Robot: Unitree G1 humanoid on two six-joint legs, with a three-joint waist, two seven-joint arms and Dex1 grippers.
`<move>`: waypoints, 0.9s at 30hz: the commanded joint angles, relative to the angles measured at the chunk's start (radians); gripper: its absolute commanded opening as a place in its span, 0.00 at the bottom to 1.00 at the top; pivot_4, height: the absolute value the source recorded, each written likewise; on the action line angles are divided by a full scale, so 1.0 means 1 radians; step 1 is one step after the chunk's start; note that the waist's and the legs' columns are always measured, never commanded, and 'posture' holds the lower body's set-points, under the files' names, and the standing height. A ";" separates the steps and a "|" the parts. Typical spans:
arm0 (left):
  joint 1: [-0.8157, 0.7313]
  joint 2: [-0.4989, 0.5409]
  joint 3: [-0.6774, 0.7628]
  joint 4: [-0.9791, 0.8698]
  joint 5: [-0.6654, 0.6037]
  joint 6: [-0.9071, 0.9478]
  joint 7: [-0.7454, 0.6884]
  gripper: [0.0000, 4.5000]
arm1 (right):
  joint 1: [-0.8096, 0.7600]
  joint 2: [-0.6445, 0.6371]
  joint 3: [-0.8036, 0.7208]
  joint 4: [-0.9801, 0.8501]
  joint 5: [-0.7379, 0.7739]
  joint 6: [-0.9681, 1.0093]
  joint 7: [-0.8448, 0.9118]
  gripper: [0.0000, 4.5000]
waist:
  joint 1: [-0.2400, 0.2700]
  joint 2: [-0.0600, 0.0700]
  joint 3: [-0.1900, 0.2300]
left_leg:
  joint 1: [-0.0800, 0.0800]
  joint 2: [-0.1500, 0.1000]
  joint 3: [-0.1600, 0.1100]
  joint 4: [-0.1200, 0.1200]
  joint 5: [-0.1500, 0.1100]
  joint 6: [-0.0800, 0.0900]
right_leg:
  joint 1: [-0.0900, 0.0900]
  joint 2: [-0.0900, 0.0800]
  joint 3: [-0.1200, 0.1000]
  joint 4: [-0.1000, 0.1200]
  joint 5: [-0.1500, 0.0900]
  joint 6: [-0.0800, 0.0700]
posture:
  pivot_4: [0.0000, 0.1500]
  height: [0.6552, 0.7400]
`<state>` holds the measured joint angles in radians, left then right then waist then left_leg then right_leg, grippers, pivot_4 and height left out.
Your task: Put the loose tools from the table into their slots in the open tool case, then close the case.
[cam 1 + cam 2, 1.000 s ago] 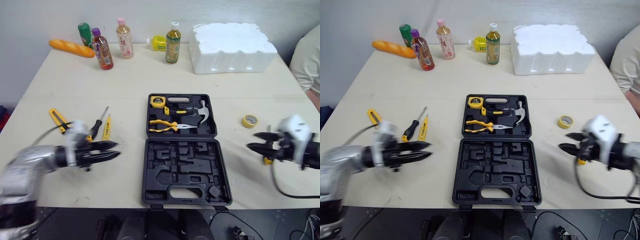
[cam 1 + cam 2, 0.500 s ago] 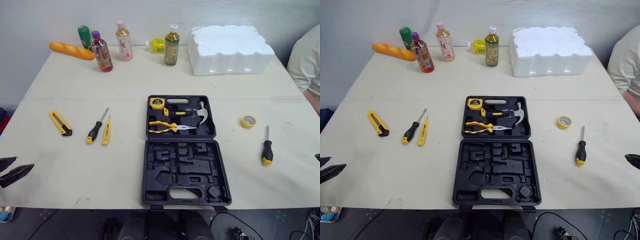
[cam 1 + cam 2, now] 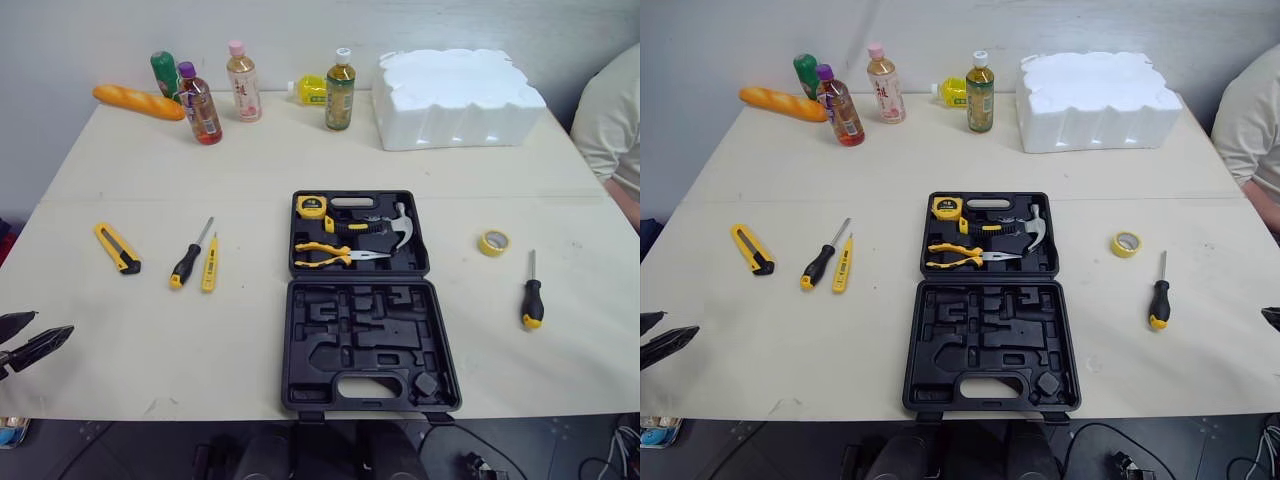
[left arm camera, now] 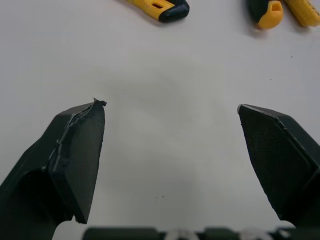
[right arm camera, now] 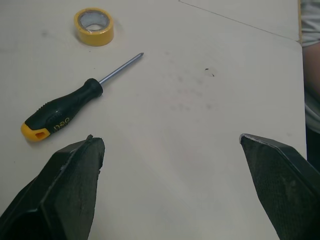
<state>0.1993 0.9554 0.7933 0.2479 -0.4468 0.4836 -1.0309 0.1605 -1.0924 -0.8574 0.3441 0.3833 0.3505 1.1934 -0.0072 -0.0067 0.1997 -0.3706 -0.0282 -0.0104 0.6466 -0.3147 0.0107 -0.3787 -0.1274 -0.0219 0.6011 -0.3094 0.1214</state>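
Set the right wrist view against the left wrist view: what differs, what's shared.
Right wrist view: a yellow tape roll and a black screwdriver with a yellow butt. Left wrist view: the ends of a utility knife, a second screwdriver and a yellow tester pen. Shared: the pale table, under an open right gripper and open left gripper.

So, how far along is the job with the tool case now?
Done: tape measure, pliers and hammer sit in the open tool case. In hand: nothing; left gripper and right gripper are both open and empty. To do: utility knife, screwdriver and yellow tester pen lie loose on the robot's left, a second screwdriver and tape roll on its right; the case is not yet closed.
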 commanded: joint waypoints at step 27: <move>-0.420 -0.134 -0.482 -0.394 0.022 0.439 0.504 0.99 | -0.455 0.092 0.495 -0.871 0.565 0.339 -0.095 1.00 | 0.008 0.000 0.000 | -0.004 0.008 0.001 0.003 0.007 -0.007 | -0.005 0.012 0.001 0.004 0.001 0.000 | 1.00 0.98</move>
<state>-0.2037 0.8203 0.3251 -0.1548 -0.4461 0.9436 -0.5322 -0.2697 -1.0031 -0.3744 -0.4948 0.9298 0.6984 1.1086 0.0007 -0.0063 0.1993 -0.3757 -0.0208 -0.0082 0.6501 -0.3080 0.0034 -0.3859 -0.1157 -0.0212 0.6060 -0.3085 0.1216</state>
